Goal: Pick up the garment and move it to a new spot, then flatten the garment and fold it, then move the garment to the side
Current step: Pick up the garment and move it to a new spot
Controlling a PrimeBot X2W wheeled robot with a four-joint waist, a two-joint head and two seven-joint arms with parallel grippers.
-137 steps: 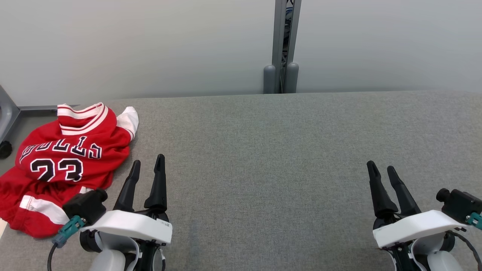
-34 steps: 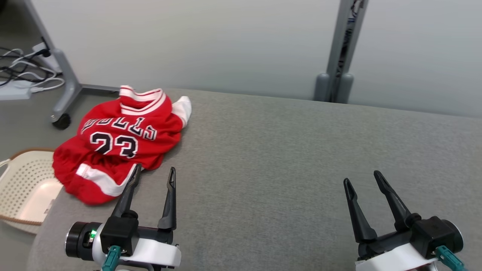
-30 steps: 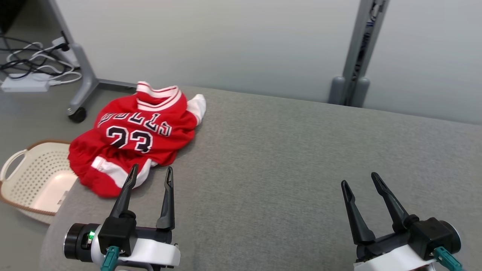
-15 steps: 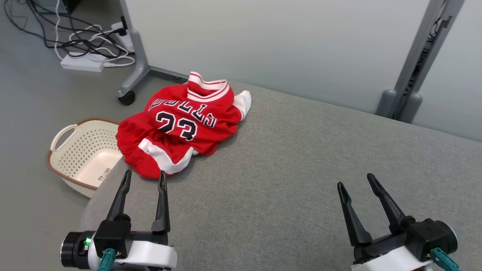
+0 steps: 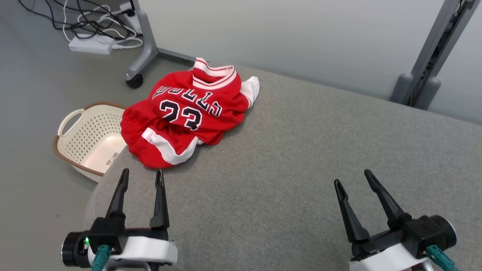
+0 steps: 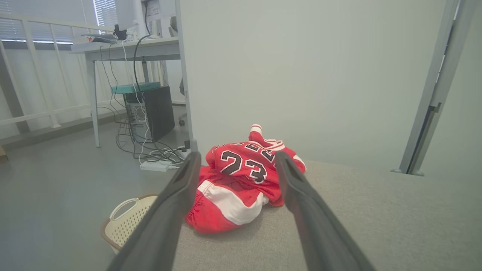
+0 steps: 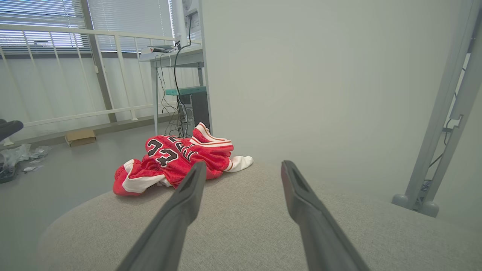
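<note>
The grey padded table point(image 5: 301, 150) runs under and ahead of both grippers. The left gripper point(image 5: 141, 171) hovers over the table's near left corner with its fingers spread apart and nothing between them. The right gripper point(image 5: 351, 177) is spread just as wide and also empty, well off to the side.

The red shirt point(image 5: 188, 116) lies crumpled on the table just ahead of the left gripper's fingertips, and far ahead and to the left of the right gripper. A cream basket point(image 5: 86, 139) sits on the floor to the left of the left gripper, against the table's corner.

The left wrist view frames the shirt point(image 6: 244, 169) between its own fingers and takes in a desk point(image 6: 124, 47) with a computer point(image 6: 154, 113) under it. The right wrist view adds a cardboard box point(image 7: 80, 137) on the floor. The head view looks down on a power strip point(image 5: 90, 45).

Since the earliest frame the head camera has swung left, bringing the basket and floor into view. The shirt lies in the same heap, and both grippers are as wide as before.
</note>
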